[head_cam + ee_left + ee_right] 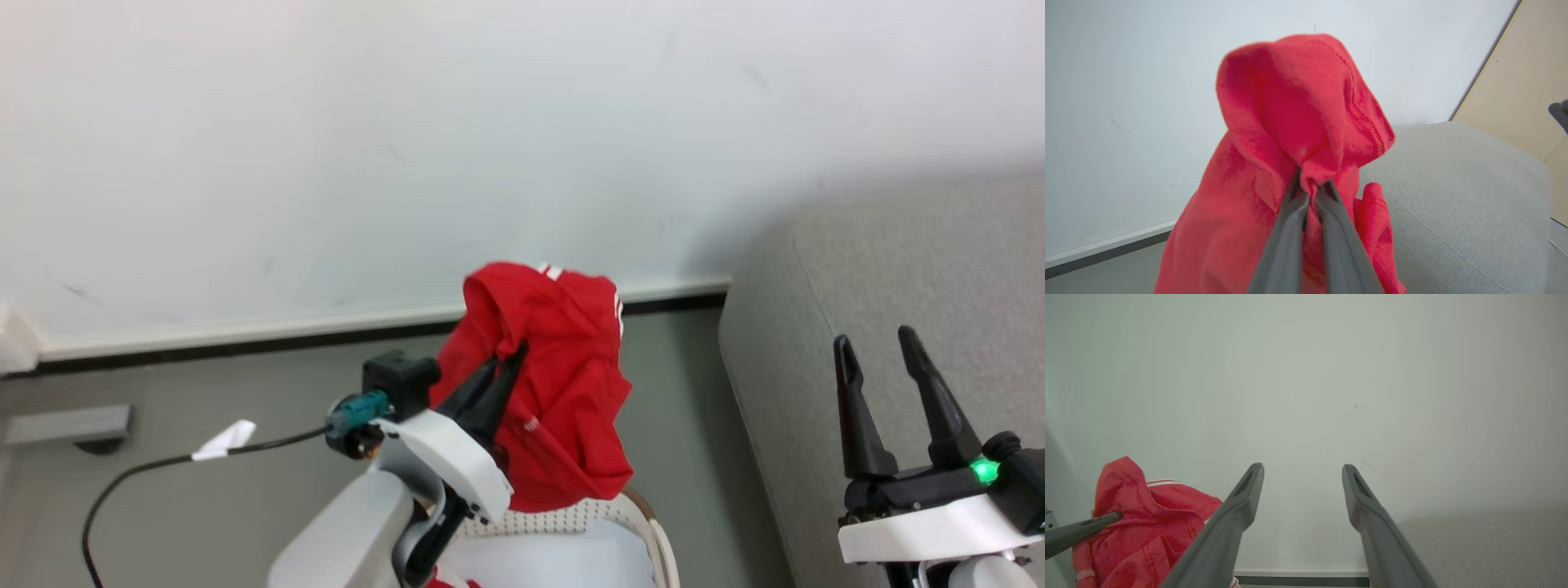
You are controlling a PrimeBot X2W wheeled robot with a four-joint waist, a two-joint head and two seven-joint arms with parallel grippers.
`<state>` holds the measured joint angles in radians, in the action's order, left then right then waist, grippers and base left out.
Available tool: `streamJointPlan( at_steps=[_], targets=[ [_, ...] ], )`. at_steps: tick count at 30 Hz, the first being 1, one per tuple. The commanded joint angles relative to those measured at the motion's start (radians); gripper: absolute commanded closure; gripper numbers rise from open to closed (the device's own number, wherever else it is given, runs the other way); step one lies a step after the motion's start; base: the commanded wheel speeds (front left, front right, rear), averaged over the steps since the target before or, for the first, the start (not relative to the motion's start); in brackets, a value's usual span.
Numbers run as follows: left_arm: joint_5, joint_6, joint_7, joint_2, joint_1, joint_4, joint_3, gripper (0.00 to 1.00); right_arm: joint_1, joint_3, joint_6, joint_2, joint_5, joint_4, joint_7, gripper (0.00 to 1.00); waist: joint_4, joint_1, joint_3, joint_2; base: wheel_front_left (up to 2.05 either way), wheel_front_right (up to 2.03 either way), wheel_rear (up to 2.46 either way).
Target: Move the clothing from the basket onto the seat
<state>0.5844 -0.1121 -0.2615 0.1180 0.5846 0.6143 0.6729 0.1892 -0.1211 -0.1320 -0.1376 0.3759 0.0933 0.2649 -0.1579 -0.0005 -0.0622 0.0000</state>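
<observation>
red clothing (571, 392), lt grey seat (898, 286), cream basket (571, 517)

- Light was bright, even and diffuse in all three views. The white wall (408, 122) looked flat and free of glare.
- In the head view a soft grey shadow lay on the wall above the seat (898, 343), deepening toward the seat's top edge.
- A small green light (985, 470) glowed on the right pincer (873, 336).
- In the left wrist view the clothing (1290, 130) was blurred along its top edge. The fingers (1286, 253) of the left pincer (1310, 183) were out of focus near the bottom.
- The right wrist view was dimmer, with a grey-green cast and darkened corners.
</observation>
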Motion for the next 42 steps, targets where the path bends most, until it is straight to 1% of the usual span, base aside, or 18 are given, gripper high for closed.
streamJointPlan(
  at_steps=[1,8,11,14,16,19,23,27,34,36,40,42],
  targets=[
    [0.009,0.012,0.005,0.023,-0.011,-0.045,-0.010,1.00,-0.020,-0.007,0.002,-0.006,0.013,0.003,-0.001,0.00,0.041,0.0005,0.072,0.0000,0.00,0.00,0.00],
    [0.012,0.069,0.064,0.091,-0.016,-0.237,-0.041,1.00,-0.040,-0.072,0.002,-0.006,0.025,0.010,-0.001,0.00,0.044,0.0005,0.098,0.0000,0.00,0.00,0.00],
    [0.020,0.087,0.086,0.106,-0.024,-0.290,-0.047,1.00,-0.032,-0.110,0.002,-0.016,0.036,0.015,-0.001,0.00,0.043,0.0005,0.100,0.0000,0.00,0.00,0.00],
    [0.019,0.100,0.100,0.116,-0.033,-0.324,-0.046,1.00,-0.020,-0.179,0.002,-0.031,0.070,0.017,-0.001,0.00,0.046,0.0005,0.101,0.0000,0.00,0.00,0.00],
    [0.020,0.104,0.108,0.119,-0.037,-0.340,-0.043,1.00,-0.010,-0.246,0.002,-0.050,0.104,0.012,-0.001,0.00,0.049,0.0005,0.101,0.0000,0.00,0.00,0.00],
    [0.023,0.107,0.117,0.117,-0.036,-0.353,-0.037,1.00,0.015,-0.345,0.002,-0.081,0.140,0.009,-0.001,0.00,0.055,0.0005,0.101,0.0000,0.00,0.00,0.00],
    [0.024,0.105,0.128,0.108,-0.028,-0.360,-0.026,1.00,0.071,-0.487,0.002,-0.109,0.160,0.018,-0.001,0.00,0.065,0.0005,0.102,0.0000,0.00,0.00,0.00],
    [0.023,0.099,0.133,0.095,-0.017,-0.354,-0.010,1.00,0.137,-0.615,0.002,-0.129,0.193,0.084,-0.001,0.00,0.080,0.0005,0.104,0.0000,0.00,0.00,0.00],
    [0.024,0.086,0.138,0.066,-0.003,-0.335,0.017,1.00,0.260,-0.796,0.002,-0.103,0.264,0.179,-0.001,0.00,0.115,0.0005,0.109,0.0000,0.00,0.00,0.00],
    [0.026,0.082,0.139,0.057,0.001,-0.329,0.025,1.00,0.290,-0.842,0.002,-0.097,0.281,0.226,-0.001,0.00,0.127,0.0005,0.110,0.0000,0.00,0.00,0.00],
    [0.029,0.074,0.143,0.035,0.007,-0.324,0.044,1.00,0.347,-0.901,0.002,-0.058,0.323,0.316,-0.001,0.00,0.150,0.0005,0.108,0.0000,0.00,0.00,0.00],
    [0.030,0.071,0.144,0.029,0.007,-0.324,0.049,1.00,0.359,-0.915,0.002,-0.050,0.337,0.338,-0.001,0.00,0.156,0.0005,0.108,0.0000,0.00,0.00,0.00]
  ],
)
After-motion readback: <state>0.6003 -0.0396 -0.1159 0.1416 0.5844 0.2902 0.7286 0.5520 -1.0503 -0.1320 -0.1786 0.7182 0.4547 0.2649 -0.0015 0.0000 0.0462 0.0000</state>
